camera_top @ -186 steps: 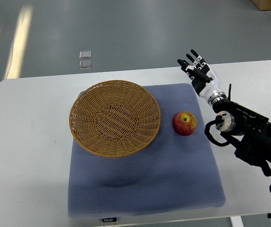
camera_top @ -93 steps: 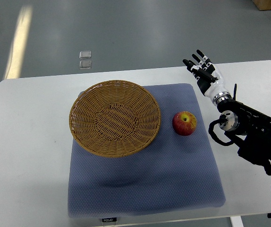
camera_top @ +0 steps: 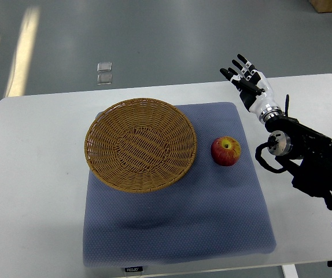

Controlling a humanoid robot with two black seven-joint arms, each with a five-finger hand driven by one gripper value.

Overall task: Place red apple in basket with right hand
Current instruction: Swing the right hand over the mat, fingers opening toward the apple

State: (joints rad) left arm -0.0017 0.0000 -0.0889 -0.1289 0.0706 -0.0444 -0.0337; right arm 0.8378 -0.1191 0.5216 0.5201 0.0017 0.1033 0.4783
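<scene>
Right hand (camera_top: pixel 248 81) held above far desk (camera_top: pixel 33 174) edge, fingers (camera_top: pixel 235 66) spread, nothing grasped. Red apple (camera_top: pixel 226 151) seen on blue mat (camera_top: pixel 177 226), at 3 o'clock of basket (camera_top: pixel 140 143), just beside rim. Risk judged: round apple can be pushed and rolled away if approached off-centre; basket rim can be struck during transfer.

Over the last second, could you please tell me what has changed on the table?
Only the right robot hand shifted slightly, drifting right and then up toward the table's far edge, fingers spread and empty; nothing was grasped or released. The round red apple stayed on the blue mat beside the woven wicker basket, which is empty.
</scene>
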